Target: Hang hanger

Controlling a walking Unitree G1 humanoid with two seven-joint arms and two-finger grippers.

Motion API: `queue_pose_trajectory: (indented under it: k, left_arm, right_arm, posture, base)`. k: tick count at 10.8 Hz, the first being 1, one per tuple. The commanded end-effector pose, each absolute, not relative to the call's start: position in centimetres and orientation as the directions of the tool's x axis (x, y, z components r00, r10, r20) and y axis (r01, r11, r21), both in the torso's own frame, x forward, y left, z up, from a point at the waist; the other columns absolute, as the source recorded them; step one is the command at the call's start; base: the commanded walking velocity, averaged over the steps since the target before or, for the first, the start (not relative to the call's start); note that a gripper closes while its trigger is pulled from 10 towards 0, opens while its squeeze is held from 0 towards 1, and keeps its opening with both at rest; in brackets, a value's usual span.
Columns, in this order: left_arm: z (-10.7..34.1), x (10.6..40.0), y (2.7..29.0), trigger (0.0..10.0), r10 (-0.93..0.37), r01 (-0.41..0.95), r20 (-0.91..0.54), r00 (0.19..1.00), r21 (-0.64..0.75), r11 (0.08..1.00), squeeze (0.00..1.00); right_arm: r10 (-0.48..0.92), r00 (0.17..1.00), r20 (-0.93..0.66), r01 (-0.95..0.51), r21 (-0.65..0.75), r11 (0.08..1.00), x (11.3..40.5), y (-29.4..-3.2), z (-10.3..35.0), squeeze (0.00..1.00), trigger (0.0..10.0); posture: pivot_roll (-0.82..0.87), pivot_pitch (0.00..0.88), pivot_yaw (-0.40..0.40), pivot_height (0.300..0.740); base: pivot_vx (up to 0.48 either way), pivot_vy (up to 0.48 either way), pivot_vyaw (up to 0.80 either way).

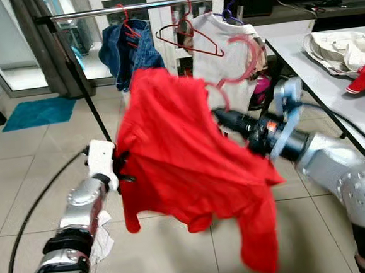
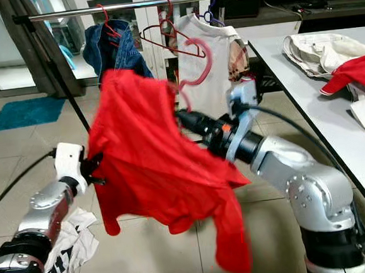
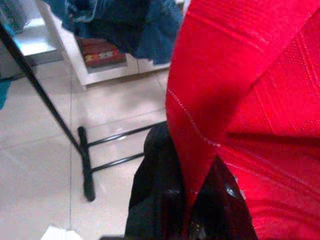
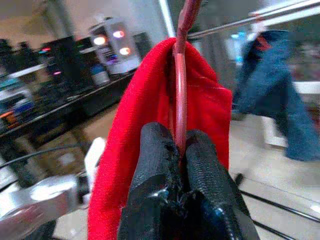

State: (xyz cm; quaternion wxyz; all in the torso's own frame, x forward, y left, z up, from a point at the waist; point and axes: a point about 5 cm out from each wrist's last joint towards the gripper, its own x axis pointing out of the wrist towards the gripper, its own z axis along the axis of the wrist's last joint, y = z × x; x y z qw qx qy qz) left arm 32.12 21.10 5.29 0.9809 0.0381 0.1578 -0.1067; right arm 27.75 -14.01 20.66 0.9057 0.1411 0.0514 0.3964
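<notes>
Red shirt (image 1: 185,168), draped on a pink hanger (image 4: 181,75): our right gripper (image 4: 180,150) clamps the hanger's stem, our left gripper (image 3: 192,200) pinches the hem, below the rail (image 1: 147,8). Risk, we judge: cloth slipping off when lifted. Tiled floor (image 1: 39,160); cluttered desk (image 1: 317,75) at right.

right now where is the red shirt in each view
Left eye: red shirt at centre, between the two arms.
Right eye: centre-left.
Left wrist: right half, its edge pinched in the left gripper.
Right wrist: centre, draped on the hanger.
Shared landmark: the blue jeans on the rail.
</notes>
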Motion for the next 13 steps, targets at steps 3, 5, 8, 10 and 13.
queue_pose_trajectory:
  k: [3, 5, 8, 10, 13]
  left_arm:
    - [4.0, 31.2, 22.8, 0.0, -0.038, 0.092, -0.391, 0.920, 0.120, 0.989, 0.00]
    - [3.7, 30.9, 23.5, 0.0, 0.017, 0.039, -0.391, 0.920, 0.134, 0.990, 0.00]
    - [2.7, 30.0, 24.2, 0.0, 0.135, -0.077, -0.425, 0.895, 0.151, 0.986, 0.00]
    - [2.2, 29.5, 24.4, 0.0, 0.163, -0.110, -0.438, 0.884, 0.143, 0.984, 0.00]
    - [2.1, 29.7, 23.2, 4.5, 0.085, -0.079, -0.449, 0.889, 0.031, 0.996, 0.00]
  right_arm:
    - [0.566, 0.824, 0.013, -0.542, 0.309, 0.782, 29.9, -16.0, 21.3, 0.00, 10.0]
    - [0.534, 0.845, -0.027, -0.498, 0.328, 0.803, 30.6, -16.0, 20.6, 0.00, 10.0]
    - [0.465, 0.884, 0.041, -0.435, 0.433, 0.790, 31.6, -16.5, 21.5, 0.00, 10.0]
    - [0.460, 0.883, 0.090, -0.443, 0.480, 0.757, 31.7, -16.9, 22.3, 0.00, 10.0]
    - [0.550, 0.833, 0.061, -0.520, 0.426, 0.741, 31.0, -15.5, 21.9, 0.00, 10.0]
  posture:
    - [-0.15, 0.000, 0.083, 0.740]
    - [-0.14, 0.000, 0.070, 0.740]
    - [-0.13, 0.000, 0.070, 0.740]
    - [-0.13, 0.000, 0.070, 0.740]
    - [-0.14, 0.000, 0.064, 0.740]
  base:
    - [0.000, 0.000, 0.00]
    - [0.000, 0.000, 0.00]
    - [0.000, 0.000, 0.00]
    - [0.000, 0.000, 0.00]
    - [0.000, 0.000, 0.00]
